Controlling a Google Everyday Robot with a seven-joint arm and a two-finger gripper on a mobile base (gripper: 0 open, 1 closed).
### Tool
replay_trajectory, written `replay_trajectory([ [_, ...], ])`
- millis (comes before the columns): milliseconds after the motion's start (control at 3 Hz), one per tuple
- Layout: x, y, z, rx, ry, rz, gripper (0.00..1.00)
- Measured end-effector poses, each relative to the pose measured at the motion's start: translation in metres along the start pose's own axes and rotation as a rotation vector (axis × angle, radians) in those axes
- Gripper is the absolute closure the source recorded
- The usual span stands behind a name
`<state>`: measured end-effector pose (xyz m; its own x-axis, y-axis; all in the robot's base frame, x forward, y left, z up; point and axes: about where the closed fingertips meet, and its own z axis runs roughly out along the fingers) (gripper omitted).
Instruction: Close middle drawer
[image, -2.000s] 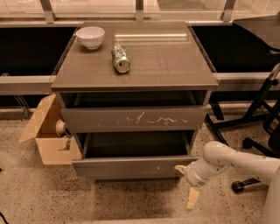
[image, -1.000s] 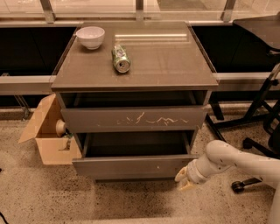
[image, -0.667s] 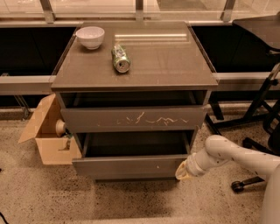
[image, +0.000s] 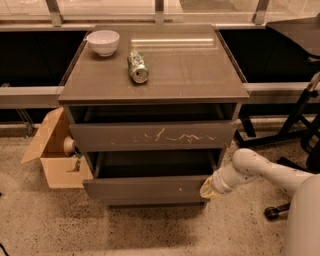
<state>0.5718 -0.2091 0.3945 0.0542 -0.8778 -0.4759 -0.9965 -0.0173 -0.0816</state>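
One middle drawer is seen pulled out w/ gripper set at its front's right end, push needed rearward; grip state can't be told.

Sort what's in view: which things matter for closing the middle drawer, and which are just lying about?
For the job: middle drawer, pulled out; hand, at the right end of its front.
Lying about: bowl and can on the cabinet top; scratched drawer above, also pulled out; cardboard box on the floor, left.

Office-like room: wheeled chair base, cardboard box; gripper at right end of middle drawer.
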Motion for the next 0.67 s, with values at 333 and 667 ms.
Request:
replay_trajectory([
  [333, 0.0000, 0.0005, 0.0000, 0.000, 0.000, 0.000, 0.60],
  [667, 0.0001, -0.0090, -0.0015, 0.015, -0.004, -0.004, 0.35],
])
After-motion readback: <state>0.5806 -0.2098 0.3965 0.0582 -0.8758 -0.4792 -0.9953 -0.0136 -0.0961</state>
